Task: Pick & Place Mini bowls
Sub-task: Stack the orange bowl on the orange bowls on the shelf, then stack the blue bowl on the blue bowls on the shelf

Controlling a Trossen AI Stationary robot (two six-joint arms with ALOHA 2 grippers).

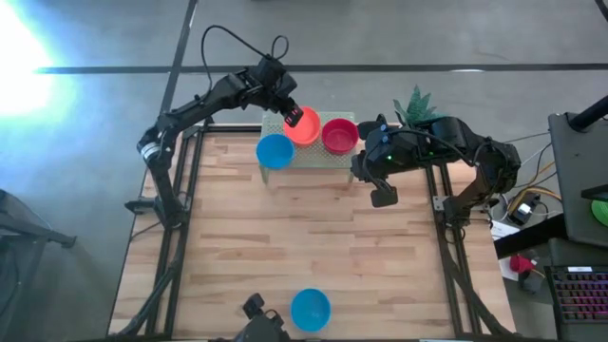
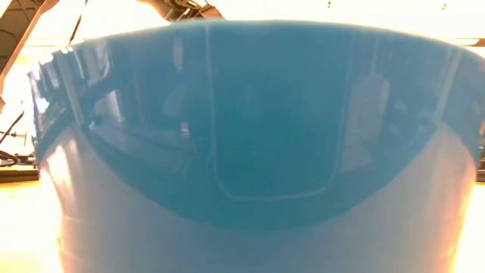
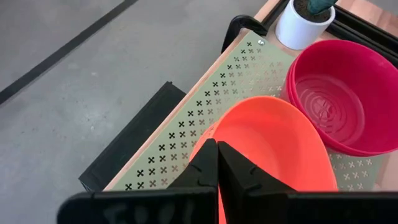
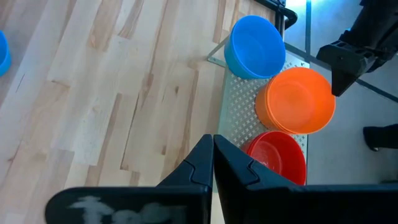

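Observation:
Three mini bowls sit together on a perforated metal tray (image 1: 313,157) at the table's far edge: blue (image 1: 275,150), orange (image 1: 304,126) and red (image 1: 339,135). My left gripper (image 1: 291,115) reaches over the far edge and is shut on the orange bowl (image 3: 273,143). The red bowl (image 3: 342,93) stands right beside it on the tray. My right gripper (image 4: 212,155) hovers shut over the table right of the tray, touching nothing. Another blue bowl (image 1: 310,309) stands at the near edge and fills the low view (image 2: 242,136). My left gripper holds the orange bowl by its rim (image 3: 219,163) on the side toward the table's far-left. The wall is pinched between the two fingers, one inside the bowl and one outside. The fingers slant down from the far side. The bowl sits tilted; whether its base touches the tray I cannot tell.
A small white pot (image 3: 305,22) with a green plant (image 1: 416,103) stands at the far right corner, next to the red bowl. Bare wooden tabletop (image 1: 313,237) stretches between the tray and the near blue bowl. The table's dark frame rails (image 1: 185,218) run along both sides.

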